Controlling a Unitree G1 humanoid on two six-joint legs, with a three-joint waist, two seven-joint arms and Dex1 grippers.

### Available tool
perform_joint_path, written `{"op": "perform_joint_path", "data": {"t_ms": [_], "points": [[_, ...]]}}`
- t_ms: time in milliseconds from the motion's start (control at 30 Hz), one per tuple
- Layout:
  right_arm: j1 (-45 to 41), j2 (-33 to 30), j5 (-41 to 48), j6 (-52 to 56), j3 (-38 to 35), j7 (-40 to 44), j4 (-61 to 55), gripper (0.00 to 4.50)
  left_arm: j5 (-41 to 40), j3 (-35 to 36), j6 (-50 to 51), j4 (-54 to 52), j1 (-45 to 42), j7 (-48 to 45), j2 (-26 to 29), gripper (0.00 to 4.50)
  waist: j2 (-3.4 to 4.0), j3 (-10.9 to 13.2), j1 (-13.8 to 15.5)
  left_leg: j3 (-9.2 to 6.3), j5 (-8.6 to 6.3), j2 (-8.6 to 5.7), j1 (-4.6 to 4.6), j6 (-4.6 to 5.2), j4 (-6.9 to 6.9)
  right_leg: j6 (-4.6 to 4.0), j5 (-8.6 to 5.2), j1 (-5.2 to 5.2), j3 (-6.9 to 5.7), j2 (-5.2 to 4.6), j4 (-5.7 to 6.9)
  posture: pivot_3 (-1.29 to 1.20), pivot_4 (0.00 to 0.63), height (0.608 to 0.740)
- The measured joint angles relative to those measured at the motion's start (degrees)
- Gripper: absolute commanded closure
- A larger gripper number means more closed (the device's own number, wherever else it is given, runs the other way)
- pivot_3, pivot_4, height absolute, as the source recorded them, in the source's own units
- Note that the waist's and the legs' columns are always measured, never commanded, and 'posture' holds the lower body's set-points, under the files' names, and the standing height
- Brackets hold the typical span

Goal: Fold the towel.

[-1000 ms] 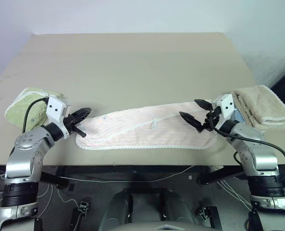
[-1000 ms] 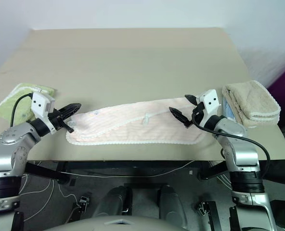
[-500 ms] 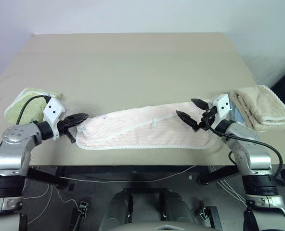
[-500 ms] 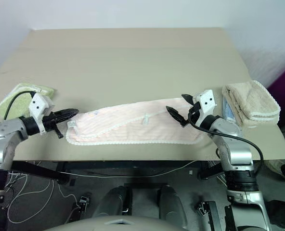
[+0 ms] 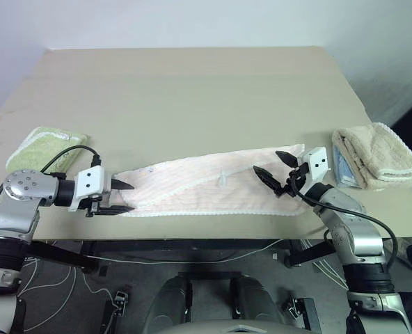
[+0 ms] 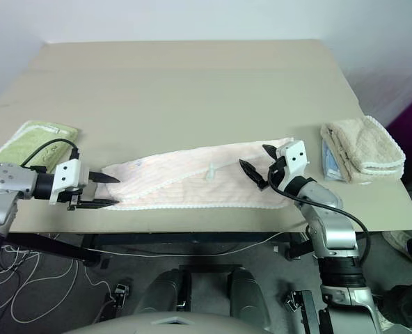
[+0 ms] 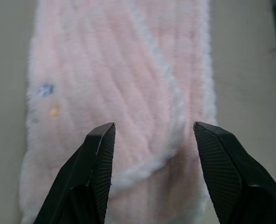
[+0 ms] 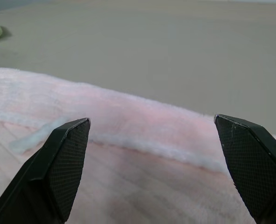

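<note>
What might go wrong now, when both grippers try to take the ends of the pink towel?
The left gripper straddles the towel end at the table's near edge; it may pinch one layer only, or drag cloth off. The right gripper, open above the other end, sits near the beige towel and might snag it.

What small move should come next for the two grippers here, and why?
Probably close both grippers on the towel ends. The left gripper stands open with its fingers straddling the towel's left end, and the right gripper hangs open over the right end. The towel lies long and flat on the table, not yet held.
</note>
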Motion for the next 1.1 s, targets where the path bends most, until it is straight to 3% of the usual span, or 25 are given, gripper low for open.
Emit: {"op": "perform_joint_path", "data": {"t_ms": [633, 767, 933, 1100], "points": [[0.59, -0.02, 0.05, 0.3, -0.01, -1.08, -1.61, 0.0, 5.73, -3.46, -11.86, 5.32, -2.96, 3.52, -3.01, 1.88, -0.01, 0.0, 0.0, 0.0, 0.0, 0.01, 0.0, 0.03, 0.05, 0.01, 0.0, 0.03, -0.03, 0.08, 0.02, 0.0, 0.15, 0.74], [0.57, -0.02, 0.05, 0.3, 0.0, -1.1, -1.61, 0.0, 5.79, -3.46, -12.61, 6.14, -3.4, 4.14, -3.41, 2.67, -0.01, 0.0, -0.01, 0.0, 0.0, 0.0, 0.0, 0.03, 0.06, 0.01, 0.0, 0.03, -0.03, 0.08, 0.02, 0.0, 0.15, 0.74], [0.46, -0.04, 0.03, 0.3, -0.01, -1.09, -1.61, 0.0, 4.8, -3.33, -12.13, 5.69, -2.5, 3.37, -3.37, 4.38, -0.01, 0.0, -0.05, 0.01, -0.01, 0.01, 0.0, 0.03, 0.06, 0.01, 0.0, 0.03, -0.03, 0.08, 0.03, 0.0, 0.15, 0.74], [-0.24, -0.26, 0.01, 0.31, 0.0, -0.87, -1.61, 0.0, 2.55, -2.9, -10.12, 2.84, 0.75, 3.26, -3.06, 4.45, 0.0, 0.0, -0.07, 0.0, -0.01, 0.01, 0.0, 0.03, 0.06, 0.01, 0.0, 0.03, -0.03, 0.08, 0.03, 0.0, 0.15, 0.74]]}}
